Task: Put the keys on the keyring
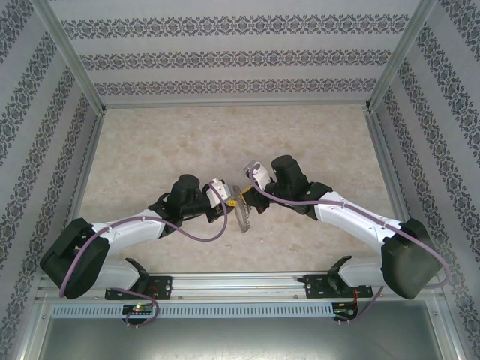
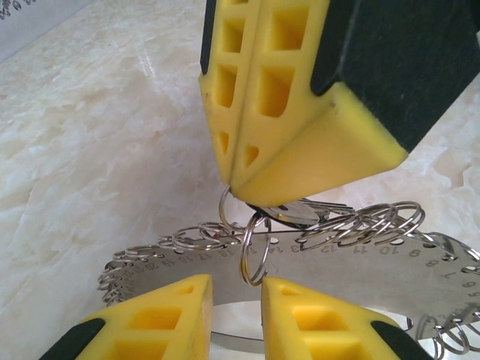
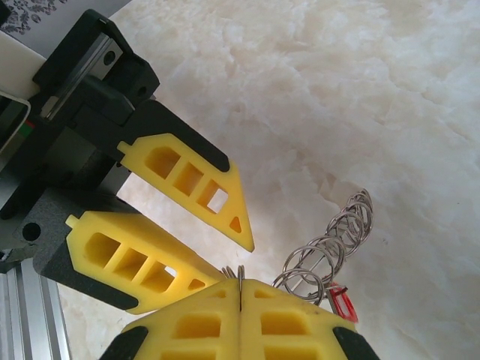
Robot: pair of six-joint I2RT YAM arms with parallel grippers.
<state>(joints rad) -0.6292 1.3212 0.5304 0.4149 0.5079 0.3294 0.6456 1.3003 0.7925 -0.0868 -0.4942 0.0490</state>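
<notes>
In the top view, the two arms are meeting over the middle of the counter (image 1: 187,135). The left gripper (image 1: 226,201) and the right gripper (image 1: 247,193) are nearly touching, and the keyring (image 1: 244,219) is hanging between them.

In the left wrist view, the left gripper (image 2: 236,289) is keeping its jaws spread. The keyring (image 2: 360,262) is stretching across just beyond them, with its long axis going left to right. The right gripper (image 2: 236,184) is coming down with its jaws pressed together and seems to be pinching a small ring (image 2: 225,210), so the right arm is nearer.

In the right wrist view, the right gripper (image 3: 238,289) is showing closed jaws. The left gripper (image 3: 232,262) is gaping just beside it, and a red tag (image 3: 345,307) is hanging near
</notes>
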